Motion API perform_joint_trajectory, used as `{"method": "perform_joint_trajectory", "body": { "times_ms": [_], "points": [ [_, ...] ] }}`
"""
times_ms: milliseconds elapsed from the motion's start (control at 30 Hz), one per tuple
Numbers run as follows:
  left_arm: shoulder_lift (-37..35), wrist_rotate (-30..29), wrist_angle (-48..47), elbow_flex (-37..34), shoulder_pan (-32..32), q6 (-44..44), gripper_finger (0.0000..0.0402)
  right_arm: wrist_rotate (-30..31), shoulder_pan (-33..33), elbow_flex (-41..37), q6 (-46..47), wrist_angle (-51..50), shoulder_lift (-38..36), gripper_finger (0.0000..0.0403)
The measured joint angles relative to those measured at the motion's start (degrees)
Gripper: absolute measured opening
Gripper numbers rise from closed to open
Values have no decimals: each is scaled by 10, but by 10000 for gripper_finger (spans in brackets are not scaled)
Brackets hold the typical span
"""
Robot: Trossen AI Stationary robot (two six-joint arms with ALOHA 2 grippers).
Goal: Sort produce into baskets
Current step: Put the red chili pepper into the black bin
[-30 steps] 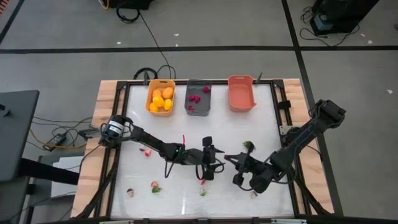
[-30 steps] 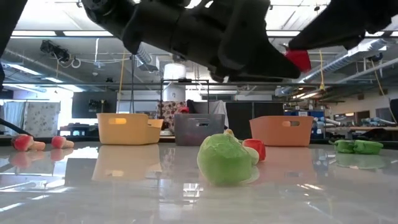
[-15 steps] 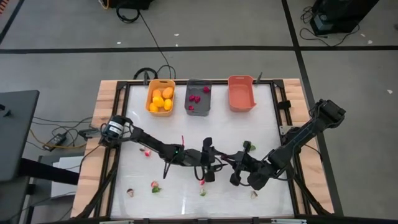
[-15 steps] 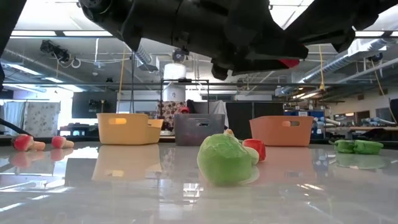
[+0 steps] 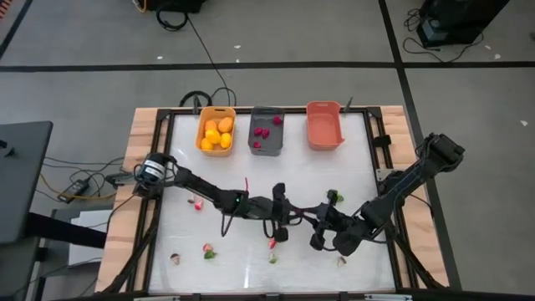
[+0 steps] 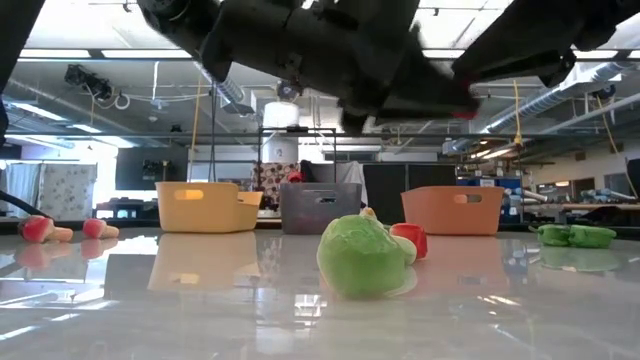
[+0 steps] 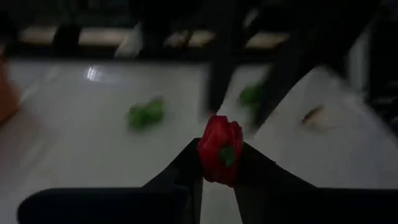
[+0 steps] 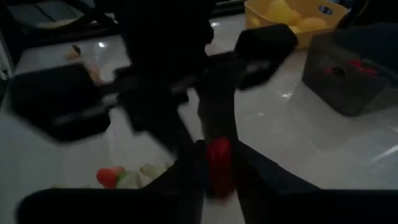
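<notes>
1. Over on the left side, the left gripper [image 5: 282,220] reaches in to mid-table. Its own wrist view shows it narrowed right down, fingers [image 7: 186,163] pinching a small red piece [image 7: 219,158] from both sides. It has it!
2. That red piece hangs above the tabletop at the dead centre of the table, caught between the two grippers. This looks like a hand-off in mid-air.
3. Meeting it from 3 o'clock is the right gripper [image 5: 311,220]. It is nearly closed too, with the same red piece sitting between its tips and touching both. So both grippers have a hold on it at once.
4. How to do this well, as I judge it: one side must be firm before the other lets go. The releasing gripper should open cleanly, then back straight out along its own line. Any sideways drag could twist such a small piece out of the pinch.
5. Destination? Across the 12 o'clock edge stand the yellow basket [image 5: 216,109] with yellow fruits, the grey basket [image 5: 267,125] with red bits, and the salmon basket [image 5: 324,125]. The grey basket, about 12 o'clock from the hand-off, looks the likely match.
6. Other loose pieces lie scattered from 8 round to 5 o'clock.
</notes>
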Motion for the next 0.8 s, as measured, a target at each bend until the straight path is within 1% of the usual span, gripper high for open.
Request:
{"method": "perform_joint_trajectory", "body": {
  "times_ms": [100, 167, 233, 333, 433, 500, 600, 733, 800],
  "points": [
    [-37, -1, -116, -1, 35, -23, 76, 3, -2, 0, 59, -65, -25, 132],
    [-64, -1, -167, -1, 64, -24, 77, -5, -3, 0, 114, -118, -42, 153],
    [-95, 16, -215, -1, 95, -20, 77, -18, -3, 0, 162, -160, -57, 168],
    [-136, 46, -279, -1, 149, 0, 77, -34, -2, 0, 206, -194, -61, 178],
    [-173, 52, -334, -1, 222, 11, 78, -47, -2, 0, 216, -196, -49, 179],
    [-183, 71, -356, 0, 278, 9, 78, -51, -2, 0, 217, -195, -37, 178],
    [-177, 134, -366, 0, 350, 7, 78, -57, -5, 0, 212, -198, -27, 178],
    [-149, 190, -360, 0, 402, 8, 78, -74, -10, 0, 210, -222, -27, 179],
    [-129, 202, -357, 0, 414, 10, 78, -78, -10, 0, 209, -235, -27, 178]
  ]
}}
